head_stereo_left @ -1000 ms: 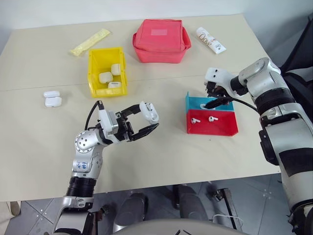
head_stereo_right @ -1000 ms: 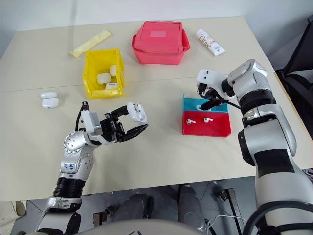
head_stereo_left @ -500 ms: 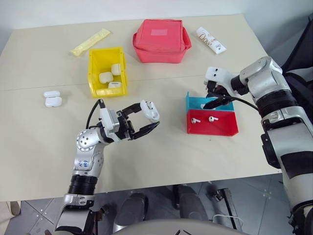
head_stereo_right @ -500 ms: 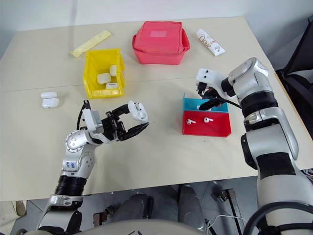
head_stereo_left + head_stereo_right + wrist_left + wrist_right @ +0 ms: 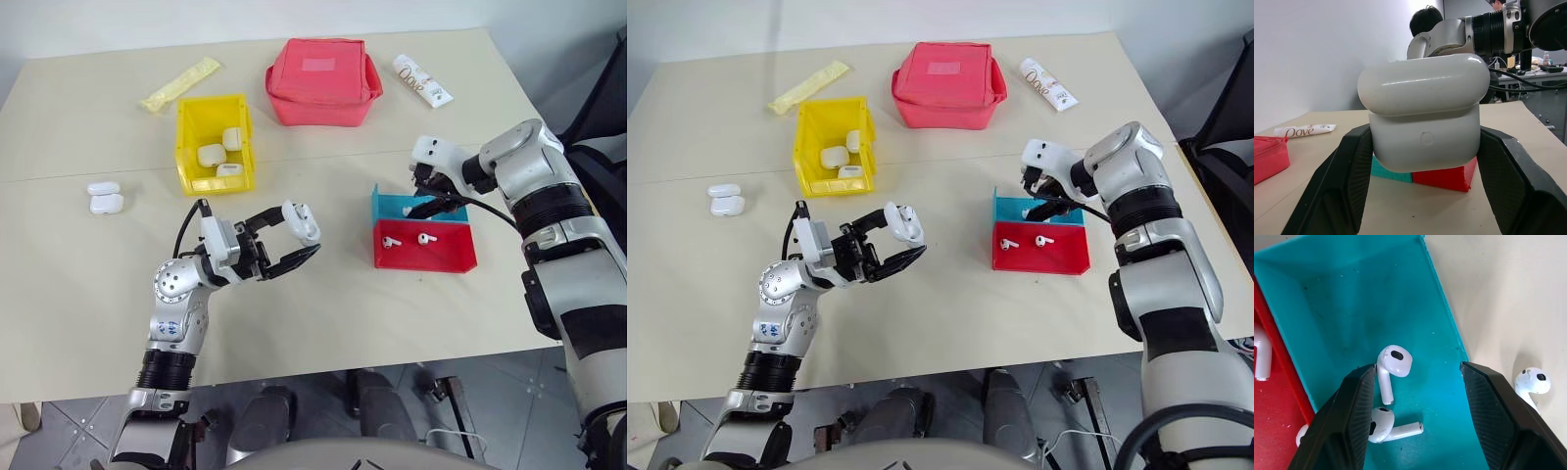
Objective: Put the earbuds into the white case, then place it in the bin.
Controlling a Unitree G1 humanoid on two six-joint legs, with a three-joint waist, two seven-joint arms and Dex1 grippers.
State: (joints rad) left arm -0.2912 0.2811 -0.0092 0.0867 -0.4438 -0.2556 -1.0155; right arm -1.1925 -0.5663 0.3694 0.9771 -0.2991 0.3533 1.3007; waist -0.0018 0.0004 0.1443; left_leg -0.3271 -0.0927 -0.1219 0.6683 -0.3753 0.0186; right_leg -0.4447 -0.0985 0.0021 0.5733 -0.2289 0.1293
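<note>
White case [image 5: 1422, 120], lid open, clamped in left gripper [image 5: 294, 240] above the surface; right gripper [image 5: 1415, 396], fingers spread, poised over two earbuds [image 5: 1393, 364] in blue tray [image 5: 1352, 293]; risk: tiny glossy earbud slipping or squirting aside at pinch.

Bright, even light from above falls on the pale surface [image 5: 88, 274], casting only soft, short shadows, with a mild sheen on the white case [image 5: 1422, 110] close to the wrist camera, where the background goes soft.
</note>
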